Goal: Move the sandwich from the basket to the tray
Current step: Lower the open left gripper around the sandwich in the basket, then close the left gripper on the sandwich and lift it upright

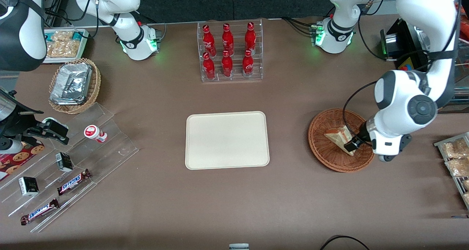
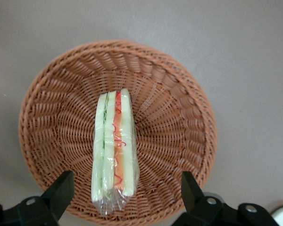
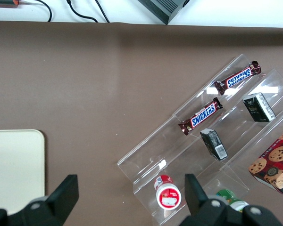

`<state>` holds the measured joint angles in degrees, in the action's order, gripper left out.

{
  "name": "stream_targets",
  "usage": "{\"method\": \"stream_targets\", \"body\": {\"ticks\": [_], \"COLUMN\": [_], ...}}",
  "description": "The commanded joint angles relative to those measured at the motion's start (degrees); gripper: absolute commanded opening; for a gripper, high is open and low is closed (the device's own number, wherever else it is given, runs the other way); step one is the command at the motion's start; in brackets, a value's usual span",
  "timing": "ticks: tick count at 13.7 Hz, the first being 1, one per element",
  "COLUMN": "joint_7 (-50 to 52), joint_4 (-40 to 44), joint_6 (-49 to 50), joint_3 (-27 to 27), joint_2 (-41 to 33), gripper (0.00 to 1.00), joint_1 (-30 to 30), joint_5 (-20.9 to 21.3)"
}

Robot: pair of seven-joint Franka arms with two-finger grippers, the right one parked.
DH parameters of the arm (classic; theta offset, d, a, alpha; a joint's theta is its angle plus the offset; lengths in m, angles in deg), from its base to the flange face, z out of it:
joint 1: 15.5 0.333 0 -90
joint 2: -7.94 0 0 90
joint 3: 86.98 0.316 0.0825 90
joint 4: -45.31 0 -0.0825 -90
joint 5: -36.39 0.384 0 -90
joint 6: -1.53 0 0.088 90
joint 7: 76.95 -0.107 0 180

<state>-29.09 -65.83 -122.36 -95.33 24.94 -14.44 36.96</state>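
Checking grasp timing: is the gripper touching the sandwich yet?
Apart. The left wrist view shows the open gripper above the sandwich in the basket, with bare wicker between each finger and the wrap.

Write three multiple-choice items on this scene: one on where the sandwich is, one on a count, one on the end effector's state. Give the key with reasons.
1. Where is the sandwich?
A. On the tray
B. In the basket
C. On the clear shelf

2. How many red bottles stand in the clear rack?
A. Four
B. Eight
C. Six

3. What is the state of the end effector?
A. Open above the sandwich
B. Shut on the sandwich
C. Open above the tray

Key:
1 B: the sandwich lies on the weave of the basket, and the tray is bare.
2 C: the red bottles stand in two rows of three.
3 A: the fingers stand apart from the wrapper.
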Motion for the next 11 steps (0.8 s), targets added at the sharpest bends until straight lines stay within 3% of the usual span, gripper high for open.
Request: {"method": "stream_targets", "body": {"ticks": [1, 10, 11], "joint_7": [2.0, 4.6, 4.6], "joint_4": [-6.8, -14.1, -14.2], "joint_6": [-8.0, -21.9, -22.4], "joint_3": [-0.6, -0.5, -0.5], "joint_2": [-1.6, 1.8, 2.4], "gripper": [1.0, 0.99, 0.83], "joint_1": [0.4, 0.5, 0.5], "joint_5": [0.8, 0.8, 0.7]}}
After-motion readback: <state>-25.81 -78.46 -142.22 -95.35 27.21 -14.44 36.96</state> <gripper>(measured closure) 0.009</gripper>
